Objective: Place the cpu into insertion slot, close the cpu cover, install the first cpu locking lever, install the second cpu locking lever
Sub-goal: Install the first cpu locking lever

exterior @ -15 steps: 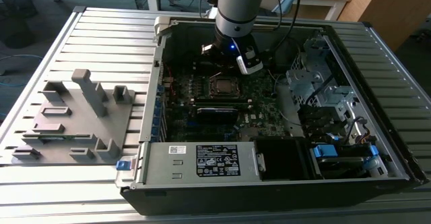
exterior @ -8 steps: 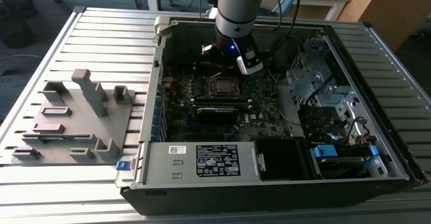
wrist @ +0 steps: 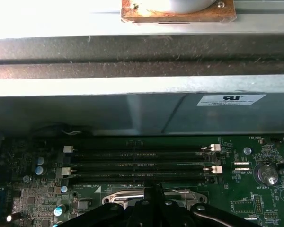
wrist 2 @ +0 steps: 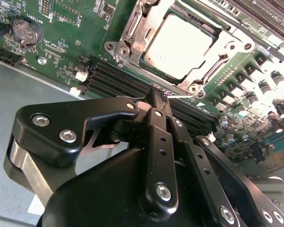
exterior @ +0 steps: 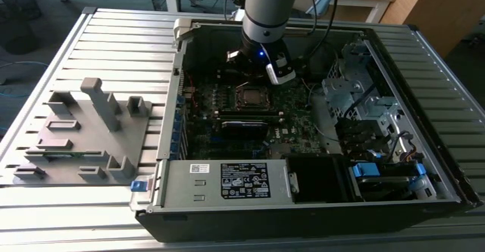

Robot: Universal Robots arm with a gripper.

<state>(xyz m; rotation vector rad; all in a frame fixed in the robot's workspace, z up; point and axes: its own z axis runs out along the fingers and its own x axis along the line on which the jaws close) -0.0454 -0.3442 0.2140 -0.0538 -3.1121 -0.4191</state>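
The cpu point(wrist 2: 180, 42), a pale flat square, lies in the socket on the green motherboard point(wrist 2: 61, 42). The silvery cpu cover point(wrist 2: 217, 66) lies flat around it, framing the chip in its window. In the exterior view the cpu point(exterior: 250, 97) sits mid-board, just in front of the arm's wrist. My gripper point(wrist 2: 157, 96) is shut, its black fingertips pressed together just off the socket's edge, over the dark memory slots point(wrist 2: 118, 78). A thin metal rod point(wrist 2: 182, 97) runs beside the tips; I cannot tell whether they touch it. In the first wrist view the gripper point(wrist: 154, 189) stands at the cover's rim point(wrist: 128, 197).
The board sits deep inside an open computer case point(exterior: 424, 121). A grey power box point(exterior: 227, 181) lies at the front, drive cages point(exterior: 356, 93) and cables on the exterior view's right. A grey fixture plate point(exterior: 83, 133) rests on the slatted table on the exterior view's left.
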